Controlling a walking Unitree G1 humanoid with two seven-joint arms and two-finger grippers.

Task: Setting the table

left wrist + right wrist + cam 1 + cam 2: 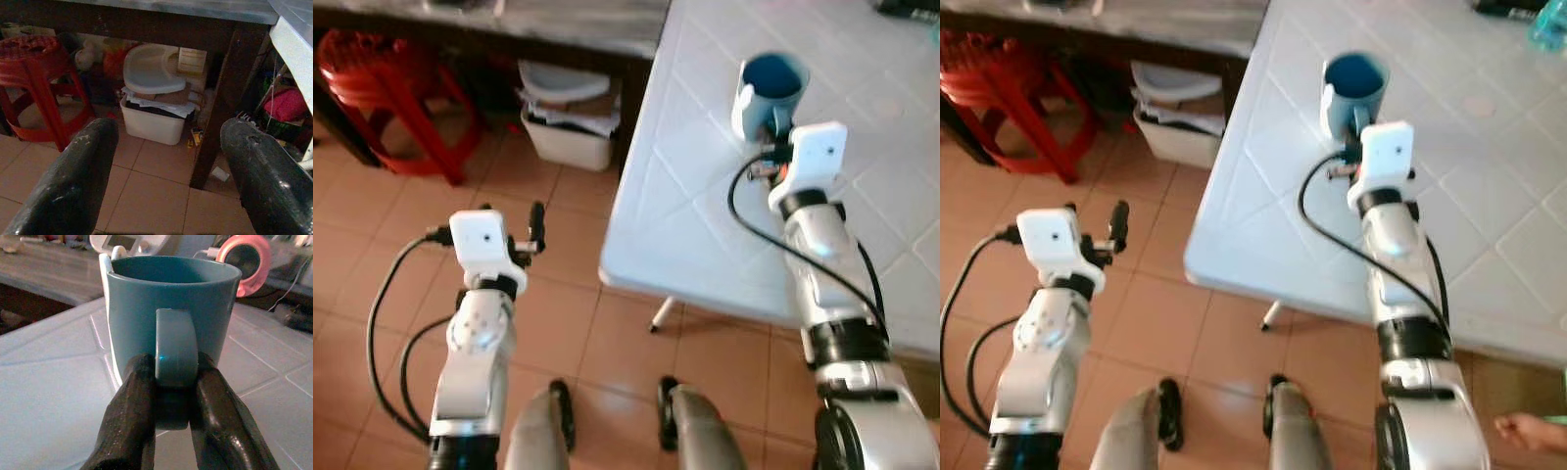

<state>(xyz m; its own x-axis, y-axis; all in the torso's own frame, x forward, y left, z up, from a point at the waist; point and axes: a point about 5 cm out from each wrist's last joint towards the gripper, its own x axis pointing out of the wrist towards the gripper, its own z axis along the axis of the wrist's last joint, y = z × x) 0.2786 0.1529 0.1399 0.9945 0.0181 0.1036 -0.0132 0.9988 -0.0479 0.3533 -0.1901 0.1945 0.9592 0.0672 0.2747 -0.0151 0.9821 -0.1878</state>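
Teal ceramic mug (770, 90) is held upright above white tiled-pattern table (685, 206), near its left edge. Right gripper (173, 396) sits before the mug, fingers on either side of its handle. Left of the table, over the floor: left gripper (166, 161). Behind it, under a dark counter (558, 24): white plastic bin (570, 122), with red plastic stool (386, 98) to its left.

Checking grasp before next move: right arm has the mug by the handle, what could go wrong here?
1. The right gripper pinches only the handle of the blue mug; the mug may swing or slip while lifted.
2. The mug is held above the white table, fairly near its left edge; a sideways nudge could take it past the edge.
3. The right arm's cable hangs loose and may snag.
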